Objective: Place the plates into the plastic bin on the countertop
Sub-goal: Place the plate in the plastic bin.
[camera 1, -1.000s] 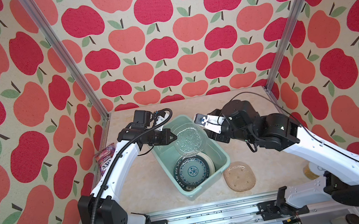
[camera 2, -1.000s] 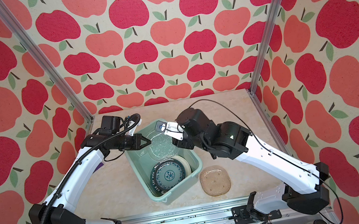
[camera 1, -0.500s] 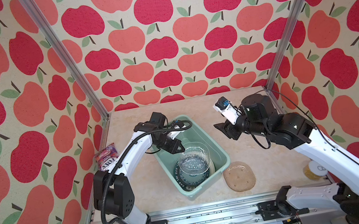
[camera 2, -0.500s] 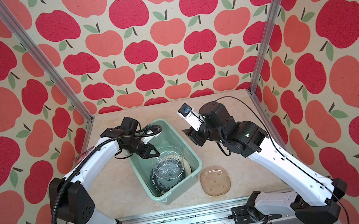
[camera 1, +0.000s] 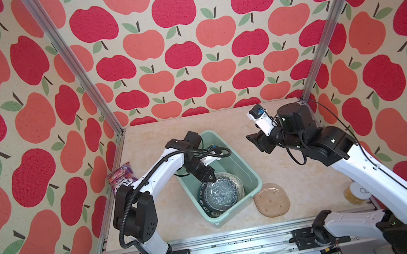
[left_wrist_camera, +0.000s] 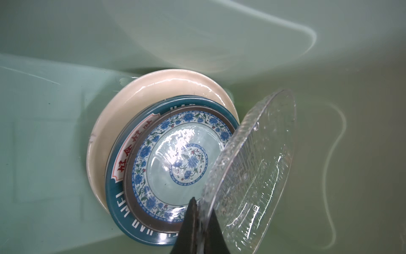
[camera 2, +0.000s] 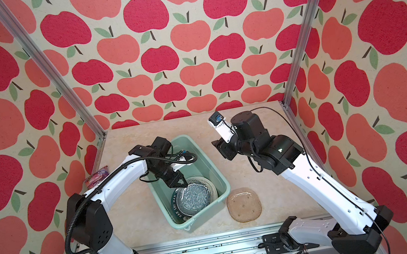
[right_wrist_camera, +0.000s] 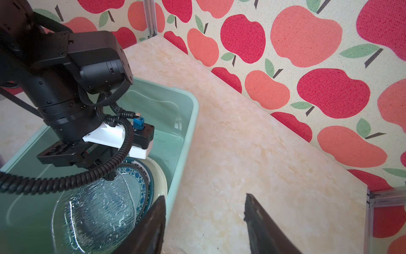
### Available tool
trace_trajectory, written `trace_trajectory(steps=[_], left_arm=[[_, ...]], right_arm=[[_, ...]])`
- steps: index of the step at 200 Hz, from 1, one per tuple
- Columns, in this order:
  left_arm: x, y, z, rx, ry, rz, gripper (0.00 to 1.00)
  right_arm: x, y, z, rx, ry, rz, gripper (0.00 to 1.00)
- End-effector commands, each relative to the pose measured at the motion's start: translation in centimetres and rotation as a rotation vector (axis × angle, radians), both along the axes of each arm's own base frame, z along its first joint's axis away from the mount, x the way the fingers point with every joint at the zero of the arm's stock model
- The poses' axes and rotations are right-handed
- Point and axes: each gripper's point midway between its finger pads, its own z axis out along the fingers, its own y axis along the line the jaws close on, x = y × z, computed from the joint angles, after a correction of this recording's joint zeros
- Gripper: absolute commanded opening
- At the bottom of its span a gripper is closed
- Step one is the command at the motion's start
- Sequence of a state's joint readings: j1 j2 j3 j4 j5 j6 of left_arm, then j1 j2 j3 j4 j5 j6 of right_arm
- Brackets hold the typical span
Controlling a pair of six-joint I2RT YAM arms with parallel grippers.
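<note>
Clear textured glass plate hangs tilted, pinched by the left jaws, inside the mint bin. Teal-rimmed plate beneath reads "HAO WEI" plus red Chinese characters. Right jaws gape, holding nothing, above the desk.

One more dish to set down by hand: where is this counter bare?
Bare: the countertop strip between the plastic bin and the back wall, and the patch between bin and candy bag. Crowded: the bin's near end, where the left gripper holds the clear glass plate, with the tan plate alongside.
</note>
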State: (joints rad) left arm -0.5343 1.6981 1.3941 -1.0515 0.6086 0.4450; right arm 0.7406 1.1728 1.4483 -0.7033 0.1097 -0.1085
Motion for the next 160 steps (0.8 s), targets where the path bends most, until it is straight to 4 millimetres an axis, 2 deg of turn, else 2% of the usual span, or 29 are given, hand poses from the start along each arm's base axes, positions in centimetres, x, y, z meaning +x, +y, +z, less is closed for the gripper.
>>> trace_trajectory(steps=[1,76,136,160], left_arm=[[-2.1,0.9,-1.6,0.066,0.094,-0.043,0.0],[-1.4,2.1,-3.8,0.142,0.107,-0.009,0.08],[-0.3,2.9,-4.8,0.215,0.081,0.042,0.35],[0.6,2.9,-4.4,0.217,0.024,0.059,0.45]], right_arm=[[0.0,0.1,0.4,0.036,0.005,0.0,0.59],[0.2,0.4,0.0,0.03,0.013,0.003,0.59],[0.4,0.4,0.1,0.034,0.015,-0.001,0.59],[0.3,0.4,0.2,0.041,0.018,-0.007,0.59]])
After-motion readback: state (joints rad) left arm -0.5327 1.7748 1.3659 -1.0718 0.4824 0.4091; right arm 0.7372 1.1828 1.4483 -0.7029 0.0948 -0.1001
